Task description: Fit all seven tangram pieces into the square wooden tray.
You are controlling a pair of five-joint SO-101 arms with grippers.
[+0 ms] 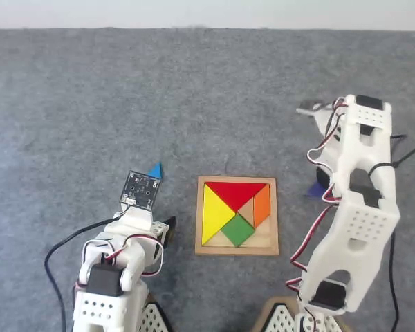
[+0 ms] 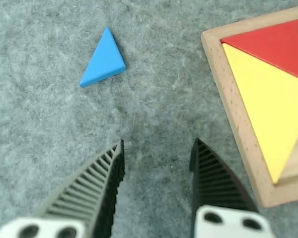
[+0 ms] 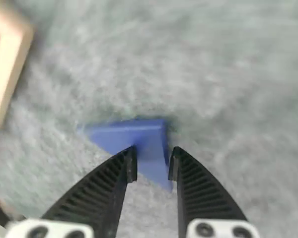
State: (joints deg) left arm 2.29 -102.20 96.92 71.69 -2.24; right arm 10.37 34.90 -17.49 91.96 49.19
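Observation:
The square wooden tray (image 1: 236, 250) lies mid-table holding a red triangle (image 1: 234, 191), a yellow triangle (image 1: 213, 213), a green square (image 1: 238, 228) and an orange piece (image 1: 261, 206). A light blue triangle (image 2: 103, 60) lies flat on the carpet left of the tray (image 2: 216, 54). My left gripper (image 2: 158, 148) hovers open short of it, with nothing between its fingers. On the tray's right lies a dark blue triangle (image 3: 139, 135), partly covered by the right arm in the high view (image 1: 317, 188). My right gripper (image 3: 152, 152) stands over it, narrowly open, fingers astride its corner.
Grey carpet covers the whole table. The left arm (image 1: 117, 270) rises from the near left and the tall right arm (image 1: 356, 207) from the near right, with cables trailing beside both. Bare wood shows in the tray's lower corners (image 1: 263, 240).

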